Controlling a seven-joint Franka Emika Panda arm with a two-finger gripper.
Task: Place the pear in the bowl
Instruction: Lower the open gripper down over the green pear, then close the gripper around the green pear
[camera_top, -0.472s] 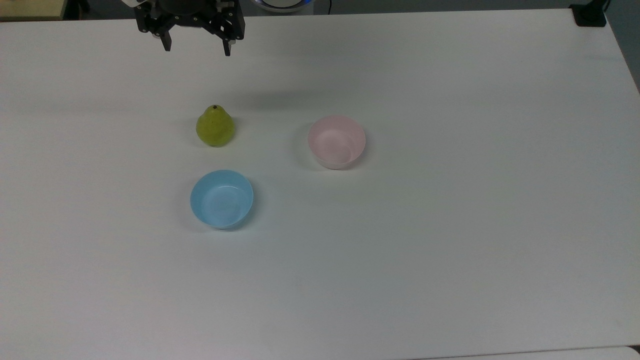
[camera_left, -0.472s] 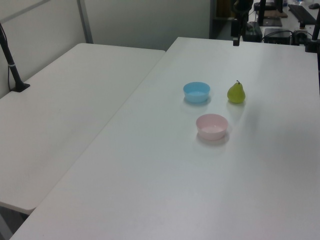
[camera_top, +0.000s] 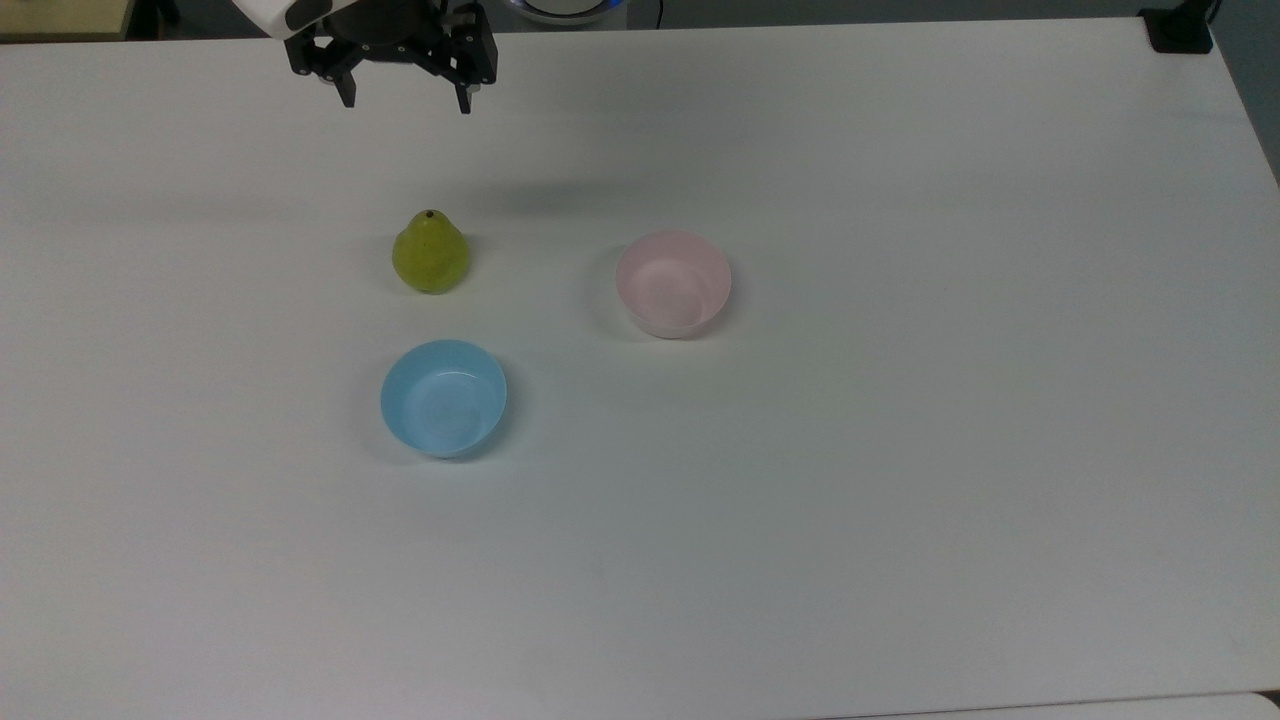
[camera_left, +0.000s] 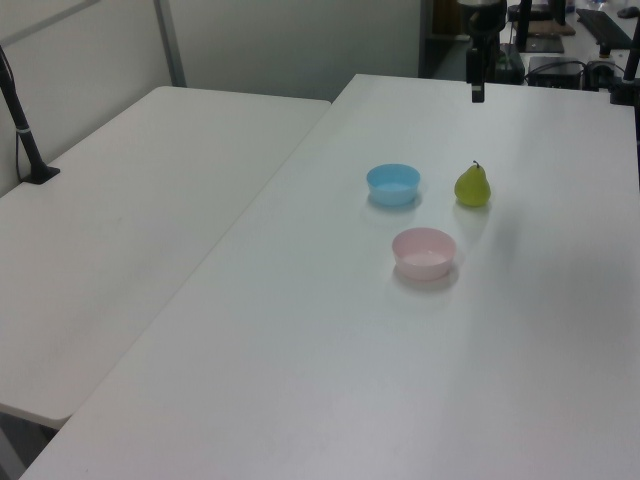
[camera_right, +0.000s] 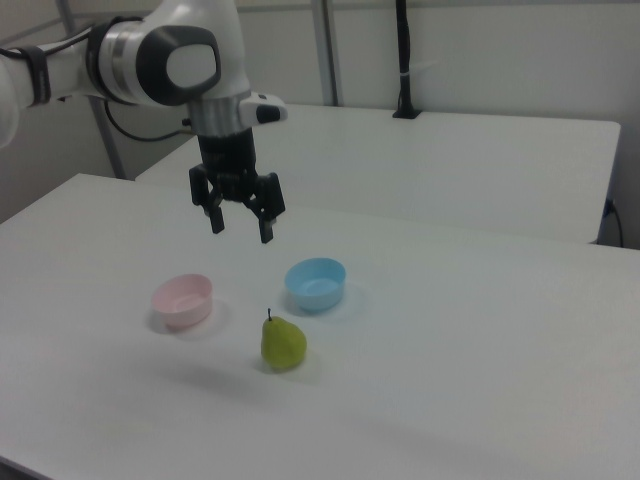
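Yellow-green, the pear (camera_top: 430, 254) stood upright on the white tabletop (camera_top: 900, 450), apart from the pink bowl (camera_top: 673, 283) at the top view's right. Near it sat a blue bowl (camera_top: 443, 397). Above, the gripper (camera_top: 404, 100) hung empty, fingers spread.
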